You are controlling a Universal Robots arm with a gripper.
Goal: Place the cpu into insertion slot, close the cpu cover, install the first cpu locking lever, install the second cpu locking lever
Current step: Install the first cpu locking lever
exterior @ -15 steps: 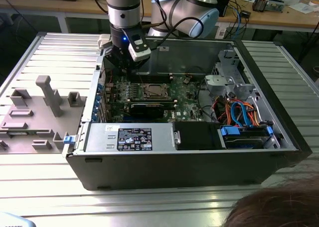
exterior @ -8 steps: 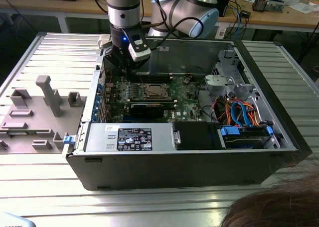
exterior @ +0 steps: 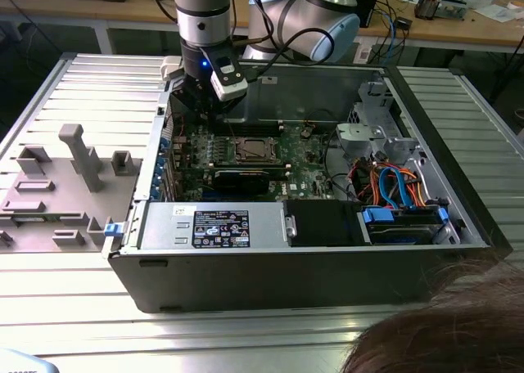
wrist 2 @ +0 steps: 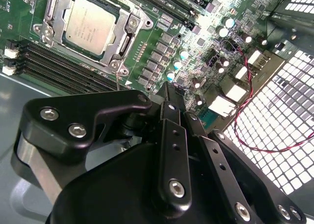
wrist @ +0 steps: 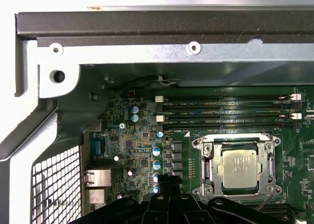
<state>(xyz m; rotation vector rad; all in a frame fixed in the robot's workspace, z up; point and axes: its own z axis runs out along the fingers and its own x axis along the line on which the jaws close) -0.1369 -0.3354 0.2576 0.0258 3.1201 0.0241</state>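
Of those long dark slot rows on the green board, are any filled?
None looks filled: in the first wrist view the memory slots beside the cpu are all bare dark channels with white end clips.

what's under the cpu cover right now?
The cpu sits in the socket, its metal top showing through the window of the closed cpu cover. The chip's edges and the socket contacts are covered.

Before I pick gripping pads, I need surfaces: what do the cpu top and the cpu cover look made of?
The cpu top looks like dull, brushed silvery-tan metal with a soft sheen. The cpu cover, framing it, seems thin bright stamped steel, given its shiny edges and glints.
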